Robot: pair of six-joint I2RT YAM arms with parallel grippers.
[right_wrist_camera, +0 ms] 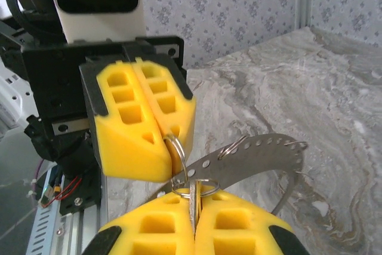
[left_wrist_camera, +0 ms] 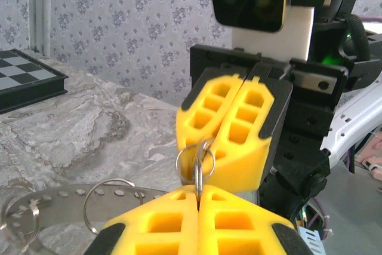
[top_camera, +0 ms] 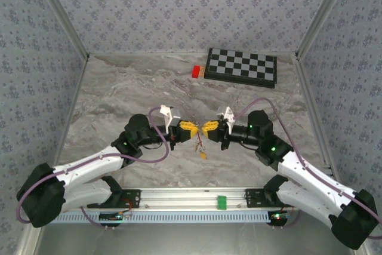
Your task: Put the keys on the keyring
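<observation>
- Yellow-padded left gripper point(top_camera: 192, 127): found well to the near side of the chessboard point(top_camera: 242, 67), towards its left end. The pads are pressed fully together, and a cluster of small split rings point(left_wrist_camera: 195, 160) is pinched at their tips.
- Black-bodied right gripper point(top_camera: 207, 126): set tip to tip against the left gripper, equally far on the near side of the chessboard. The pads are likewise clamped tight, and the same small split rings are nipped from the opposite side.
- Grey-and-red keyring point(top_camera: 196, 141): a thin loop, seen just past the gripper tips on the side away from the chessboard. Whether it is joined to the pinched rings cannot be told from above.
- Orange-headed keys point(top_camera: 203, 154): bunched just beyond the keyring, farther still from the chessboard. Their number cannot be made out.
- Steel perforated band point(right_wrist_camera: 262, 150): curved, seen beside the pinched rings, with further rings threaded through its holes.
- Bright red block point(top_camera: 196, 71): placed just beside the chessboard's left end.
</observation>
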